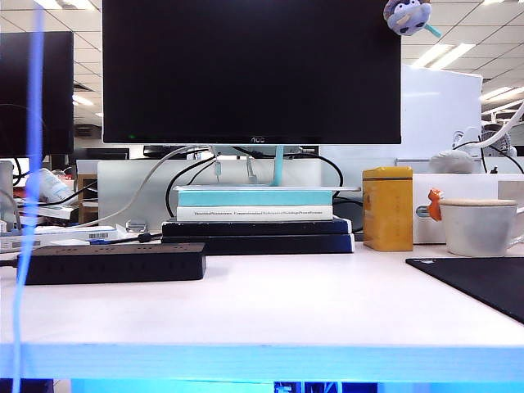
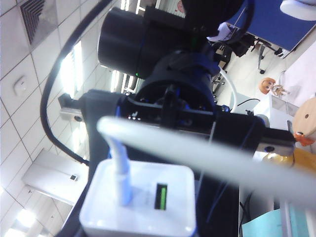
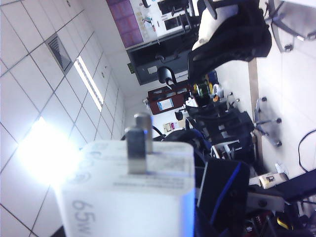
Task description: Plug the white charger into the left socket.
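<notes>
The white charger hangs in the air between both grippers. In the left wrist view its cable end faces the camera, with a green port and the thin white cable running off. My left gripper has dark fingers against both of its sides. The right wrist view shows the charger prongs outward, with my right gripper shut on its body. The black power strip lies at the table's left. Its left socket is hidden at this low angle. Neither gripper shows in the exterior view.
A monitor on stacked books stands at the back. Right of them are a yellow tin, a beige cup and a black mat. A blurred pale streak crosses the left edge.
</notes>
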You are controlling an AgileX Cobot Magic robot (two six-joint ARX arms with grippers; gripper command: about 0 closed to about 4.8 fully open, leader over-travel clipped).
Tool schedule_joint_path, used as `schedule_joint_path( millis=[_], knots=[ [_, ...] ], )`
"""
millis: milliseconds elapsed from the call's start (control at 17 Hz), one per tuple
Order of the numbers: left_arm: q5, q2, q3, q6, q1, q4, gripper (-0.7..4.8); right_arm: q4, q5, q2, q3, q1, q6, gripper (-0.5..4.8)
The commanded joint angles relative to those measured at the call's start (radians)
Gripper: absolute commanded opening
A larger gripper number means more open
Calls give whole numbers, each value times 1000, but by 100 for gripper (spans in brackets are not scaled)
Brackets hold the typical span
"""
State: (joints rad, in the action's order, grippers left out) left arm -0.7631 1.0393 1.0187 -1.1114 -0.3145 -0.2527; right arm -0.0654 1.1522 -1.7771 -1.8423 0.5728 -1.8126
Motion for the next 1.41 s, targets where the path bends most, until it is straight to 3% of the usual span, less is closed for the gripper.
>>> schedule_joint_path(
  millis=[59,763,880,939,1291,1408],
  knots=[
    [-5,1,4,13,-5,-16,209,37,-14,6,-7,8,19,256],
    [-31,23,4,13,-8,-11,210,37,-6,6,-7,20,32,255],
    [-31,24,4,13,-8,-11,222,37,-6,6,-7,20,33,255],
    [-31,24,4,13,-8,-11,255,37,-6,6,-7,21,33,255],
    [-30,29,4,13,-9,-11,255,44,-5,6,-7,22,37,256],
    [-30,29,4,13,-9,-11,255,48,-1,6,-7,22,41,283]
  ],
)
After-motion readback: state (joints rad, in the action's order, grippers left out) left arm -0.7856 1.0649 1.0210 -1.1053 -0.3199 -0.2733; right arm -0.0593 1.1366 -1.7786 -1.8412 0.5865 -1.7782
